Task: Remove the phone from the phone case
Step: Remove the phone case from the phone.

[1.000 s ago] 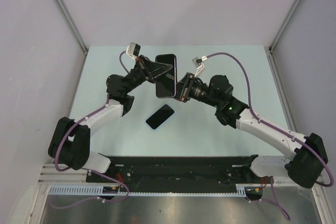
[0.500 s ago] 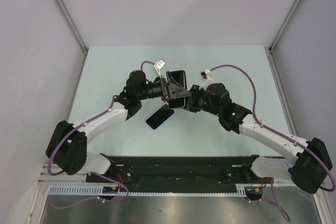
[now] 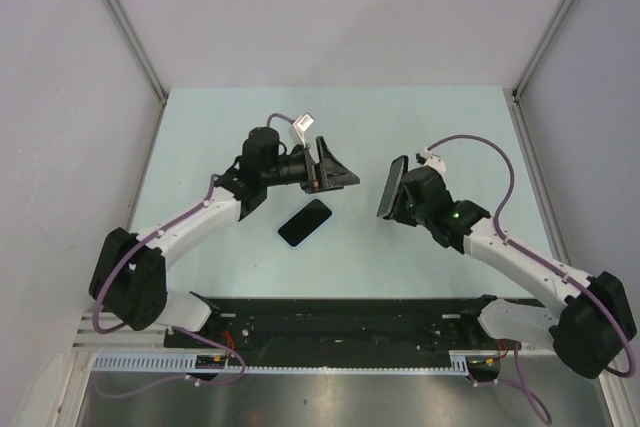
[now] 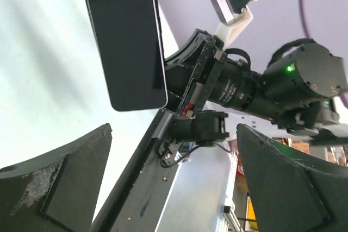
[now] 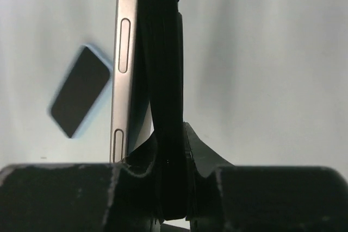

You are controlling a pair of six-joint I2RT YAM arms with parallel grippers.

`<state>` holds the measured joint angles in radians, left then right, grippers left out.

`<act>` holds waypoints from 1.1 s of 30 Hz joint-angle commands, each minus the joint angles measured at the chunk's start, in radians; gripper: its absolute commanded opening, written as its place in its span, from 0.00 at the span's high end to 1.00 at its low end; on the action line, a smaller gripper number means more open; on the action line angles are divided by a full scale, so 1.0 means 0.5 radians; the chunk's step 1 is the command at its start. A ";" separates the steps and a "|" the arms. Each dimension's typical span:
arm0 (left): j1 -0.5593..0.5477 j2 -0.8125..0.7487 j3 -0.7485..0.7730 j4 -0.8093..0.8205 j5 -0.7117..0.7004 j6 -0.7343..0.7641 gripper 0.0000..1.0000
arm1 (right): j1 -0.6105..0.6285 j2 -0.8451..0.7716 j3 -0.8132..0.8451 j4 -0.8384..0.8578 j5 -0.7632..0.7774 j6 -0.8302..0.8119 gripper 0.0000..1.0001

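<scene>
Leftmost, shows the left gripper (image 3: 338,162) with fingers spread wide, empty, above the pale table (image 3: 200,137). Finds a blue-edged phone (image 3: 304,222) lying flat just below. Shows, rightward, the right gripper (image 3: 398,197) clamped on the black phone case (image 5: 160,52), phone (image 4: 128,39) against it, held on edge off the table.

Phone (image 3: 391,187): dark screen, silver side frame with two buttons; raised on edge above the table (image 3: 470,127), right of centre.
Phone case (image 5: 163,52): black, against the phone's back, seen edge-on.
</scene>
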<state>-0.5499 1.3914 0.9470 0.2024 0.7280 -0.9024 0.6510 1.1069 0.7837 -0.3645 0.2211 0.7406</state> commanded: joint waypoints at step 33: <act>-0.722 -0.161 -0.765 0.512 -1.180 0.844 0.06 | -0.136 1.041 0.310 -0.090 -0.660 -0.334 1.00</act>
<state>-0.8661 1.2587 0.5674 0.2836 0.2581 -0.5285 0.5892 1.5990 0.9257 -0.5022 -0.0402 0.6094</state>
